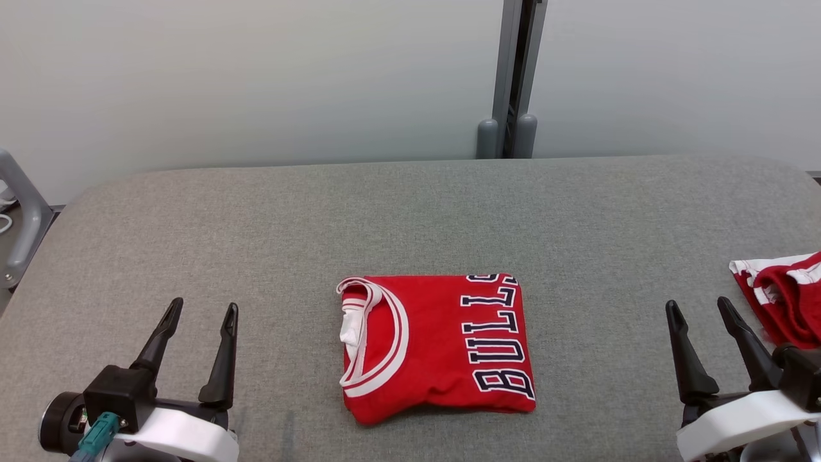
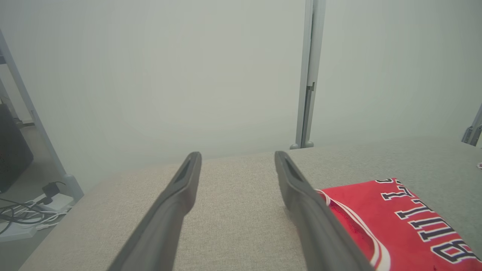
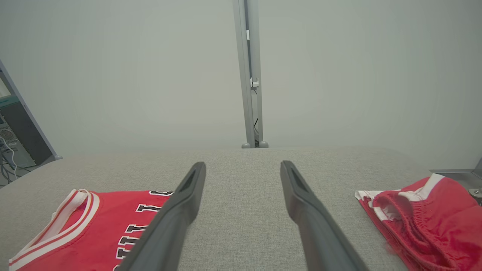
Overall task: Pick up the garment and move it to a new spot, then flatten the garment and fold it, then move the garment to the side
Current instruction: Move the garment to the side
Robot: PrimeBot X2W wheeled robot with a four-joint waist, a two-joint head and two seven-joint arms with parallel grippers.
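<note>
Two garments I count on the bench [image 1: 410, 212]: one folded red Bulls jersey [image 1: 436, 346] midway along its front edge, one crumpled red shorts [image 1: 786, 295] at its right edge. My left gripper [image 1: 204, 307] and right gripper [image 1: 698, 304] both gape empty.

Red jersey [image 1: 436, 346], white-banded collar, white-edged navy lettering, right of black-fingered left gripper [image 1: 204, 305]; red, white-trimmed shorts [image 1: 782, 295] beside right gripper [image 1: 697, 303]; grey tabletop [image 1: 410, 212].
</note>
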